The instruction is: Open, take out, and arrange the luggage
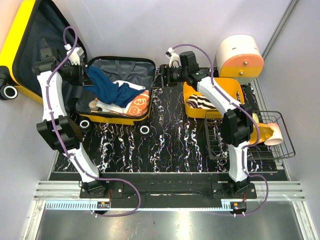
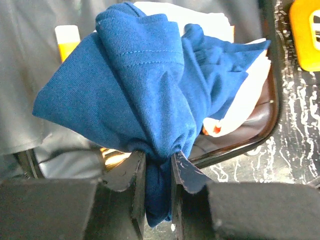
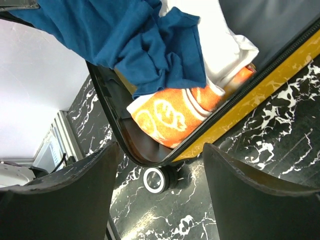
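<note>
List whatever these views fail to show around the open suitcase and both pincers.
- Top view: the left pincer tips are hidden by its own wrist and the blue garment; only the left wrist view shows the grip.
- All views: whatever lies beneath the garment in the luggage is covered.
- Top view: the luggage lid is cut off by the left edge.
- Right wrist view: the right pincer fingers are cropped by the bottom edge.

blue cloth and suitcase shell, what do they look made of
Blue cloth: soft knit fabric, probably cotton jersey, matte; fine ribbed weave, stitched hem, bunched folds. Suitcase shell: hard plastic by the look, glossy yellow; smooth, rigid edge holding its shape.
</note>
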Robot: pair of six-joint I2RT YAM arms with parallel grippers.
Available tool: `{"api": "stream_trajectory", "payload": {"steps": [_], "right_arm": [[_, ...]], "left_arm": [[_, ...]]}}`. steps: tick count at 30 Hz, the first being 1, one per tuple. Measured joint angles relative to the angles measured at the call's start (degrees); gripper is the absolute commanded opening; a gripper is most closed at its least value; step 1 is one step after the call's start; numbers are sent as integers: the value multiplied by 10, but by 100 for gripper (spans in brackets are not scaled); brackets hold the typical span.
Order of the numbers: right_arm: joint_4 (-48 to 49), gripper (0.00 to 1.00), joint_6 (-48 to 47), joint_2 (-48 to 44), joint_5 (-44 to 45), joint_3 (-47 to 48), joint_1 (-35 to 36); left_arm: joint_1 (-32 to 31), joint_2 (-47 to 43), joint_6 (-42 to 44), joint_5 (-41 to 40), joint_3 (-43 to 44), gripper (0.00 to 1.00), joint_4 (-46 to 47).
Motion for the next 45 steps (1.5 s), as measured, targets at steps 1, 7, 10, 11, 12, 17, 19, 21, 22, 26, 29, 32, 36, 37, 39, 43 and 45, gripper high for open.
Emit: {"api": "stream_trajectory", "payload": {"steps": [1, 7, 10, 11, 12, 17, 19, 21, 22, 26, 29, 32, 36, 37, 39, 43, 45], "right_arm": [[2, 81, 5, 4, -4, 5, 0], [44, 91, 58, 18, -50, 19, 0], [72, 94, 93, 18, -74, 17, 0], [81, 95, 106, 18, -80, 16, 0], [90, 96, 116, 18, -84, 14, 0], [141, 97, 181, 19, -98, -28, 1], [153, 97, 209, 23, -98, -40, 1], [163, 97, 231, 31, -98, -45, 2], [170, 98, 242, 36, -98, -47, 3], [196, 100, 283, 47, -98, -62, 6], [217, 100, 309, 48, -98, -82, 7], [228, 100, 326, 48, -101, -98, 5], [228, 100, 336, 48, -107, -114, 6], [224, 100, 336, 48, -107, -115, 6], [216, 92, 330, 48, -106, -114, 6], [163, 62, 287, 48, -82, -106, 6], [137, 52, 263, 48, -66, -106, 6]], "left_arm": [[-3, -1, -2, 5, 4, 0, -1], [-85, -9, -22, 32, -2, 0, -2], [-146, -22, -34, 42, -40, 0, 20], [-170, -28, -38, 46, -56, 0, 30], [-187, -31, -42, 48, -70, 0, 38], [-268, -37, -58, 53, -134, 12, 90], [-287, -36, -63, 53, -148, 23, 105], [-300, -35, -70, 53, -153, 27, 121], [-305, -34, -74, 54, -154, 29, 131], [-316, -26, -90, 53, -160, 33, 165], [-322, -15, -96, 50, -160, 43, 179], [-330, -6, -99, 50, -160, 56, 183], [-343, -3, -97, 58, -169, 73, 190], [-346, -3, -95, 62, -170, 75, 191], [-349, -3, -90, 73, -173, 77, 192], [-335, -11, -88, 106, -174, 77, 180], [-306, -28, -93, 115, -182, 80, 176]]}}
